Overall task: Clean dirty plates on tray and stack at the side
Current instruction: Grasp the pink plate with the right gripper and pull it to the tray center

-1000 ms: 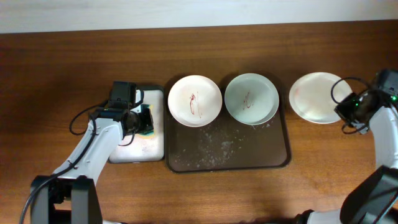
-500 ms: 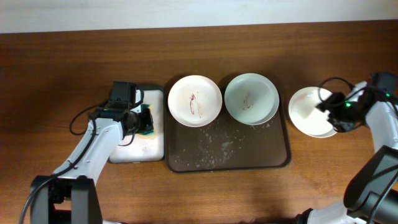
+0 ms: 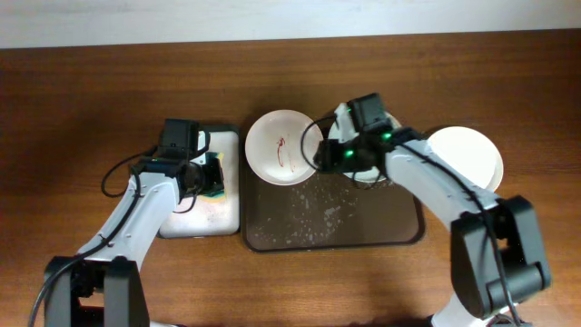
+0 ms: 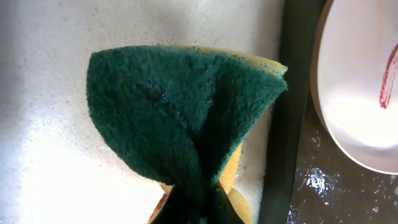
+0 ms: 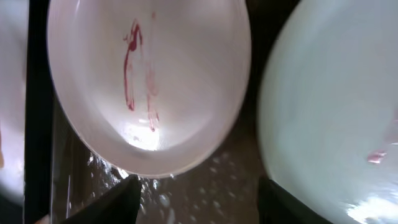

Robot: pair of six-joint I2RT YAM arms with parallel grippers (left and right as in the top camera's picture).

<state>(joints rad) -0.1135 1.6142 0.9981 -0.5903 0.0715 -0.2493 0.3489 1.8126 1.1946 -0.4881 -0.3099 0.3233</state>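
Right fingers (image 5: 118,205) spread wide over the brown tray (image 5: 217,180); the green sponge (image 4: 180,118) is pinched by the left fingers (image 3: 207,171).
Just ahead are seen a smeared white plate (image 5: 149,87) leftward and a pale green plate (image 5: 329,112) rightward; one rim should be straddled squarely before closing.

Beyond my right fingers (image 5: 115,202), a red-smeared white plate (image 5: 149,87) and a pale green plate (image 5: 336,106) lay on the speckled tray (image 3: 331,222).

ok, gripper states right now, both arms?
Left gripper: closed on the sponge.
Right gripper: open, holding nothing.
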